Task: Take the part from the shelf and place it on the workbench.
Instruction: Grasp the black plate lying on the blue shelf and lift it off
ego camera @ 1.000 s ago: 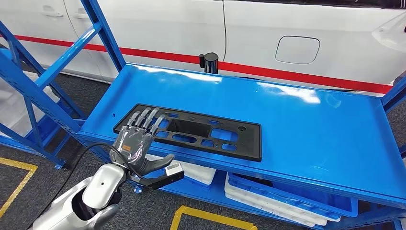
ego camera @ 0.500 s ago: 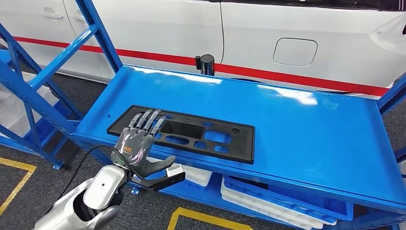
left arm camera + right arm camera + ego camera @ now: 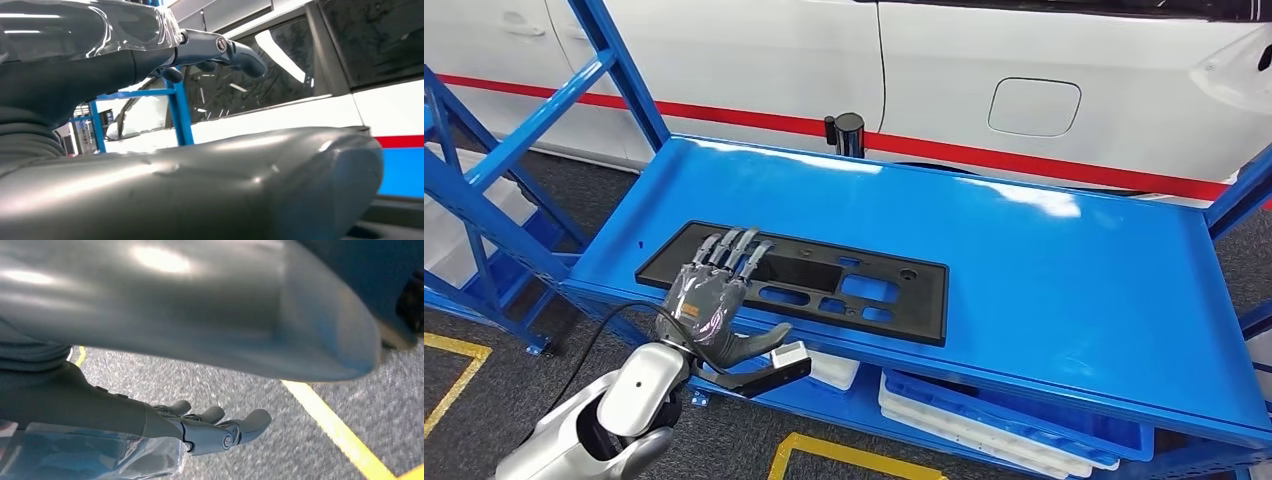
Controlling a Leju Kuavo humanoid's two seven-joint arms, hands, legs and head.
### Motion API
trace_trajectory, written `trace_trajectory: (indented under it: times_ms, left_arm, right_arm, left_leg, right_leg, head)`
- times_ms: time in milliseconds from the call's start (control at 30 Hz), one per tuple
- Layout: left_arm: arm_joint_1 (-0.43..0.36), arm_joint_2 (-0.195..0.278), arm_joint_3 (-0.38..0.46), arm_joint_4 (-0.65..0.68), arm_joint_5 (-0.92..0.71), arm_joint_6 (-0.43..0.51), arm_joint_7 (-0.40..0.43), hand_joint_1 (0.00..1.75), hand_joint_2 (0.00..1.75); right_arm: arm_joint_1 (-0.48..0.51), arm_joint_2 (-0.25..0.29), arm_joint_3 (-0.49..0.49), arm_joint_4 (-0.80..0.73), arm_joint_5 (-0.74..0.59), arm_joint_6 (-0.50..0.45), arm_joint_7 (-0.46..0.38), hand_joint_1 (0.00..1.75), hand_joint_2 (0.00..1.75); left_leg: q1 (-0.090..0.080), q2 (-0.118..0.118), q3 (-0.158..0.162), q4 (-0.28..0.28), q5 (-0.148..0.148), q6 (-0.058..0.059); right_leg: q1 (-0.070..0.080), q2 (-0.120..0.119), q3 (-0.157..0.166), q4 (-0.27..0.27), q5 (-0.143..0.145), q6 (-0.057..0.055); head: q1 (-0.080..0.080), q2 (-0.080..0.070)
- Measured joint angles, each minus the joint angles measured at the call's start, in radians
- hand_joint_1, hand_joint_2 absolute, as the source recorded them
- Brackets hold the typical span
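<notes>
Black plastic, the part (image 3: 792,280) lies left of centre on the shelf (image 3: 1044,270); our view has shifted, not the part. Our left robot hand (image 3: 712,296) hovers over its near edge, fingers spread, nothing held; grasp still pending.

Behind the rack you see a white car (image 3: 924,70) with a red stripe (image 3: 1044,160) and a fuel flap (image 3: 1034,107). A black post (image 3: 849,132) stands at its back edge. White trays (image 3: 984,425) sit below, above grey floor (image 3: 484,400) with yellow lines (image 3: 824,455).
</notes>
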Motion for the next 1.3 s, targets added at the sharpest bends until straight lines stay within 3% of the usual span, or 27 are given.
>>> trace_trajectory:
  times_ms: [100, 200, 233, 267, 300, 367, 433, 600, 667, 733, 800, 833, 900, 967, 1033, 1133, 1233, 1267, 1300]
  left_arm:
    - [0.001, -0.001, 0.0, 0.0, 0.0, 0.004, 0.0, 0.0, 0.0]
    - [0.003, -0.002, 0.0, 0.0, -0.001, 0.006, 0.0, 0.0, 0.0]
    - [0.005, -0.002, -0.001, 0.0, -0.001, 0.006, 0.0, 0.0, 0.0]
    - [0.007, -0.002, -0.001, 0.0, -0.001, 0.006, -0.001, 0.0, 0.0]
    - [0.008, -0.002, -0.001, 0.0, -0.001, 0.006, -0.001, 0.0, 0.0]
    - [0.009, -0.002, -0.002, 0.0, -0.001, 0.006, -0.001, 0.0, 0.0]
    - [0.008, -0.002, -0.001, 0.0, -0.001, 0.006, -0.002, 0.0, 0.0]
    - [0.006, -0.002, -0.001, -0.001, -0.002, 0.007, -0.002, 0.0, 0.0]
    - [0.003, -0.002, -0.001, -0.001, -0.004, 0.007, -0.002, 0.0, 0.0]
    - [0.003, -0.002, -0.001, -0.001, -0.005, 0.007, -0.002, 0.0, 0.0]
    - [0.005, -0.002, -0.002, -0.001, -0.006, 0.006, -0.002, 0.0, 0.0]
    - [0.005, -0.002, -0.002, -0.001, -0.006, 0.006, -0.002, 0.0, 0.0]
    - [0.001, -0.002, -0.002, -0.001, -0.006, 0.006, -0.002, 0.0, 0.0]
    - [-0.003, -0.002, -0.002, -0.001, -0.006, 0.006, -0.003, 0.0, 0.0]
    - [-0.004, -0.004, -0.002, -0.001, -0.006, 0.005, -0.003, 0.0, 0.0]
    - [-0.005, -0.005, -0.002, -0.001, -0.006, 0.004, -0.004, 0.0, 0.0]
    - [-0.006, -0.006, -0.005, -0.001, -0.006, 0.003, -0.004, 0.0, 0.0]
    - [-0.005, -0.006, -0.007, -0.001, -0.006, 0.003, -0.004, 0.0, 0.0]
    - [-0.004, -0.006, -0.01, -0.001, -0.006, 0.002, -0.004, 0.0, 0.0]
  right_arm:
    - [0.0, -0.001, 0.0, 0.0, 0.001, 0.0, 0.004, 0.0, 0.0]
    - [0.0, -0.002, 0.0, 0.0, 0.001, 0.0, 0.006, 0.0, 0.0]
    - [0.001, -0.003, 0.0, 0.0, 0.001, 0.0, 0.007, 0.0, 0.0]
    - [0.002, -0.004, 0.0, 0.0, 0.001, 0.0, 0.008, 0.0, 0.0]
    - [0.003, -0.005, 0.0, 0.0, 0.001, 0.0, 0.008, 0.0, 0.0]
    - [0.002, -0.007, 0.0, 0.0, 0.001, 0.0, 0.008, 0.0, 0.0]
    - [0.0, -0.007, 0.0, 0.0, 0.001, 0.002, 0.009, 0.0, 0.0]
    - [0.001, -0.007, 0.0, 0.0, 0.001, 0.006, 0.008, 0.0, 0.0]
    - [0.0, -0.007, 0.0, 0.0, 0.001, 0.007, 0.008, 0.0, 0.0]
    - [0.0, -0.008, 0.0, 0.0, 0.001, 0.007, 0.008, 0.0, 0.0]
    - [0.0, -0.008, 0.0, 0.0, 0.001, 0.007, 0.008, 0.0, 0.0]
    - [0.0, -0.008, 0.0, 0.0, 0.001, 0.007, 0.008, 0.0, 0.0]
    - [0.0, -0.008, 0.0, 0.0, 0.001, 0.007, 0.008, 0.0, 0.0]
    - [0.0, -0.007, 0.0, 0.0, 0.001, 0.007, 0.008, 0.0, 0.0]
    - [0.0, -0.006, 0.0, 0.0, 0.001, 0.007, 0.008, 0.0, 0.0]
    - [0.0, -0.007, 0.0, 0.0, 0.001, 0.007, 0.008, 0.0, 0.0]
    - [0.0, -0.008, 0.0, 0.0, 0.001, 0.007, 0.006, 0.0, 0.0]
    - [0.001, -0.008, 0.0, 0.0, 0.001, 0.007, 0.006, 0.0, 0.0]
    - [0.002, -0.009, 0.0, 0.0, 0.001, 0.007, 0.005, 0.0, 0.0]
  left_leg:
    - [0.006, 0.001, 0.008, -0.015, 0.007, -0.002]
    - [0.012, 0.002, 0.013, -0.02, 0.008, 0.002]
    - [0.012, 0.002, 0.013, -0.02, 0.008, 0.003]
    - [0.013, 0.002, 0.013, -0.02, 0.007, 0.003]
    - [0.015, 0.001, 0.014, -0.019, 0.007, 0.002]
    - [0.019, 0.0, 0.017, -0.015, 0.003, -0.004]
    - [0.017, -0.002, 0.015, -0.005, -0.004, -0.015]
    - [0.019, -0.005, 0.005, 0.018, -0.02, -0.031]
    - [0.022, -0.005, -0.028, 0.097, -0.066, -0.04]
    - [0.023, -0.005, -0.092, 0.235, -0.125, -0.045]
    - [0.022, -0.005, -0.125, 0.3, -0.136, -0.042]
    - [0.021, -0.005, -0.113, 0.27, -0.114, -0.037]
    - [0.014, -0.006, -0.05, 0.132, -0.049, -0.019]
    - [0.003, -0.003, -0.001, 0.025, -0.012, -0.003]
    - [-0.004, 0.0, 0.008, 0.001, -0.008, 0.001]
    - [0.003, 0.001, 0.017, -0.018, 0.002, 0.001]
    - [0.009, 0.003, 0.024, -0.026, 0.005, 0.007]
    - [0.009, 0.003, 0.024, -0.026, 0.005, 0.008]
    - [0.009, 0.002, 0.025, -0.025, 0.004, 0.008]
  right_leg:
    - [0.001, -0.004, -0.008, 0.025, -0.022, 0.011]
    - [0.002, -0.007, -0.082, 0.188, -0.108, 0.019]
    - [0.001, -0.007, -0.109, 0.243, -0.126, 0.02]
    - [0.0, -0.008, -0.124, 0.27, -0.127, 0.022]
    - [-0.001, -0.008, -0.119, 0.258, -0.109, 0.024]
    - [-0.008, -0.011, -0.063, 0.141, -0.042, 0.03]
    - [-0.013, -0.011, -0.012, 0.035, -0.004, 0.032]
    - [-0.012, -0.006, -0.004, 0.009, 0.001, 0.004]
    - [-0.013, -0.006, -0.003, 0.007, 0.003, -0.003]
    - [-0.011, -0.007, -0.004, 0.007, 0.003, -0.005]
    - [-0.009, -0.006, -0.004, 0.008, 0.002, -0.006]
    - [-0.007, -0.006, -0.003, 0.007, 0.002, -0.006]
    - [-0.005, -0.004, -0.002, 0.007, 0.002, -0.006]
    - [-0.003, -0.003, -0.002, 0.004, 0.002, -0.003]
    - [-0.004, -0.004, -0.002, 0.0, 0.003, 0.003]
    - [-0.002, -0.006, -0.007, 0.018, -0.013, 0.016]
    - [-0.001, -0.008, -0.075, 0.171, -0.097, 0.024]
    - [-0.001, -0.008, -0.104, 0.229, -0.119, 0.025]
    - [-0.001, -0.008, -0.12, 0.261, -0.124, 0.026]
  head:
    - [0.001, 0.0]
    - [0.004, 0.0]
    - [0.004, 0.0]
    - [0.004, 0.0]
    - [0.004, 0.0]
    - [0.005, 0.0]
    - [0.005, 0.0]
    - [0.002, 0.0]
    - [0.001, 0.0]
    - [0.0, 0.0]
    - [-0.001, 0.0]
    - [-0.001, 0.0]
    - [-0.001, 0.0]
    - [-0.001, 0.0]
    - [-0.001, 0.0]
    - [0.0, 0.0]
    - [0.002, 0.0]
    - [0.002, 0.0]
    - [0.002, 0.0]
